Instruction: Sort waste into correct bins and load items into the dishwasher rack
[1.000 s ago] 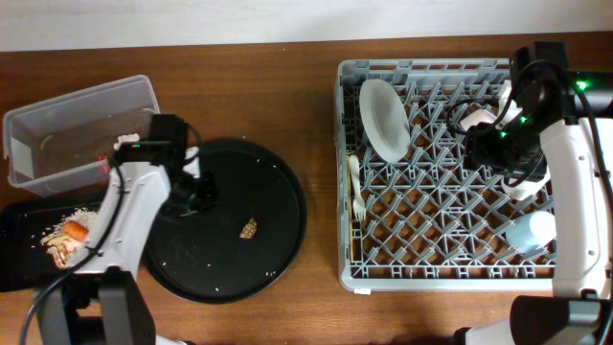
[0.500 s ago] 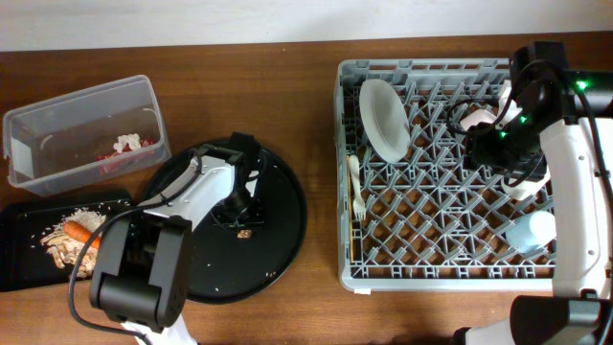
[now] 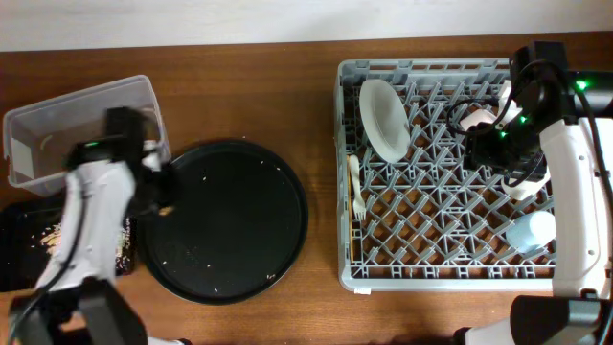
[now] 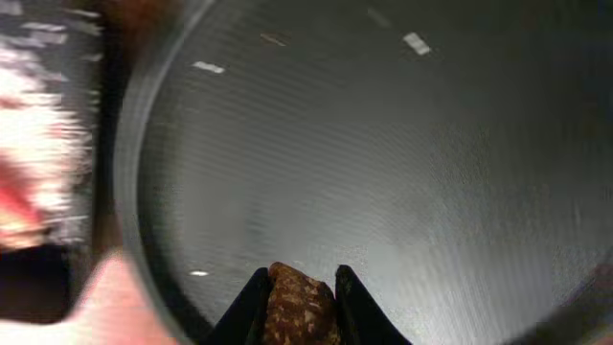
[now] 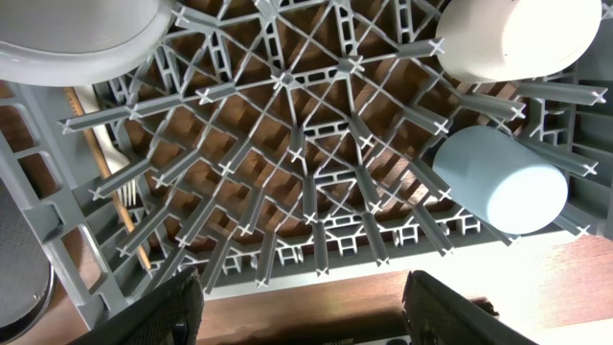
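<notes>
My left gripper is shut on a small brown bit and holds it over the left rim of the round black tray. The clear tub and the flat black tray with pale scraps lie just to its left, partly hidden by my arm. The carrot and wrapper are hidden. My right gripper is open and empty above the grey rack. The rack holds a white plate, a white fork, a light blue cup and a white cup.
Tiny pale crumbs dot the round black tray. Bare wooden table separates the round tray from the rack. The rack's upright pegs stand under my right gripper.
My left gripper took the brown bit from the middle of the round tray and moved left to the tray's rim. The right arm has not moved.
</notes>
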`<state>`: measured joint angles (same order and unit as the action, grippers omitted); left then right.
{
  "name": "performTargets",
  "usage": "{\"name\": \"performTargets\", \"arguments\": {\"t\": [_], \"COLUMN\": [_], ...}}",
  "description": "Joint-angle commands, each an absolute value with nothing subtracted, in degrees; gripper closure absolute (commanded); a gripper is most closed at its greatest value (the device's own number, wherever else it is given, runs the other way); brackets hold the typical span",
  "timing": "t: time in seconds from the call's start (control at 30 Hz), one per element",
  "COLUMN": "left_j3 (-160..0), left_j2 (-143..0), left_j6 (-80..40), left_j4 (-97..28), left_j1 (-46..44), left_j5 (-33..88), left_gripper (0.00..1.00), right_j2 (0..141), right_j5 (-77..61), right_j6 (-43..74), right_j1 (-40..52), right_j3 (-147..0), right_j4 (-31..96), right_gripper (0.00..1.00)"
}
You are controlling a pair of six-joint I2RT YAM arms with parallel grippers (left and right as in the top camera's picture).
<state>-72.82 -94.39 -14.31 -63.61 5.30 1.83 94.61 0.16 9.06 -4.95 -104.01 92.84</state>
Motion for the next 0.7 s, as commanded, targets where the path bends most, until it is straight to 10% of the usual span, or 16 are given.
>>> {"name": "performTargets", "arguments": {"t": [0.0,0.37,0.67], "left_j3": [-73.43,-68.93,-63.64], "left_j2": [-92.2,-92.29,-92.29], "left_j6": [-16.93,-23.77,-23.77], "left_j4": [-62.63,-53.82,-49.28], "left_j1": [18.2,36.01,36.18], "left_j5": [0.58,-4.38,-4.36], "left_gripper": [1.0,0.99,0.75], "right_j2": [94.59,94.59,94.59], "right_j5": [0.69,0.69,0.69], "right_j6": [9.19,9.21,9.21], "right_j1": [-5.28,-5.28,-5.28], "right_j3": [-104.14,-104.14,-104.14], "right_j4": [92.82,92.82,92.82], "right_gripper": [0.3,0.3,0.3]}}
